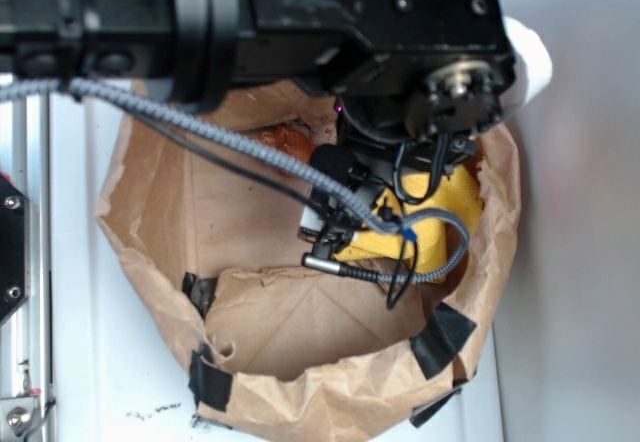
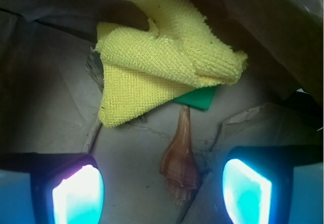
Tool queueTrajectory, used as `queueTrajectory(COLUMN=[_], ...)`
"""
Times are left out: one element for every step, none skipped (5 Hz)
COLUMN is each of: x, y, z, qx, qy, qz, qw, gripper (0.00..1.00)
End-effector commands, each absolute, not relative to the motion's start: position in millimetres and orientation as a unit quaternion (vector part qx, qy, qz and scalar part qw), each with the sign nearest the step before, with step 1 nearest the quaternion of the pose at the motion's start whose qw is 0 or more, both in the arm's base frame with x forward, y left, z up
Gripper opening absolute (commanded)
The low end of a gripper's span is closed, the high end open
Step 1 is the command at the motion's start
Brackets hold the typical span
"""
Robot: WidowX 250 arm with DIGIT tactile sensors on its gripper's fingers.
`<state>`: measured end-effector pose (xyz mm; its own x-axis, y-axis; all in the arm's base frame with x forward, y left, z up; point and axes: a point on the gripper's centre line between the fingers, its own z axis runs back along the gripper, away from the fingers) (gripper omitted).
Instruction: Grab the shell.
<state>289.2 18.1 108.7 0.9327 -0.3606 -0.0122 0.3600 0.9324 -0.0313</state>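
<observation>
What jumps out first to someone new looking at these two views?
In the wrist view, the crumpled yellow cloth fills the top, with a green block peeking from under its lower edge. Just below, the shell lies on the brown paper, thin point toward the cloth, between the open gripper's glowing fingers. In the exterior view, a taped paper bag rings everything.

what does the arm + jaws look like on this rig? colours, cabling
Arm: black blocky housings with screw holes and a round silver-centred joint. A grey braided cable and thin black wires run along it. In the wrist view the gripper shows dark fingers with glowing light-blue pads.
</observation>
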Motion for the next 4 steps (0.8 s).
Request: queueTrajectory(x=[279, 276, 277, 278], y=[48, 54, 51, 46], z=[92, 78, 61, 45], qx=[-0.045, -0.044, -0.041, -0.033], qy=[-0.015, -0.018, -0.017, -0.013], qz=[-0.177, -0.189, -0.200, -0.205], qw=[0.983, 0.981, 0.979, 0.978], gripper=[1.00, 1.00, 1.00, 1.00])
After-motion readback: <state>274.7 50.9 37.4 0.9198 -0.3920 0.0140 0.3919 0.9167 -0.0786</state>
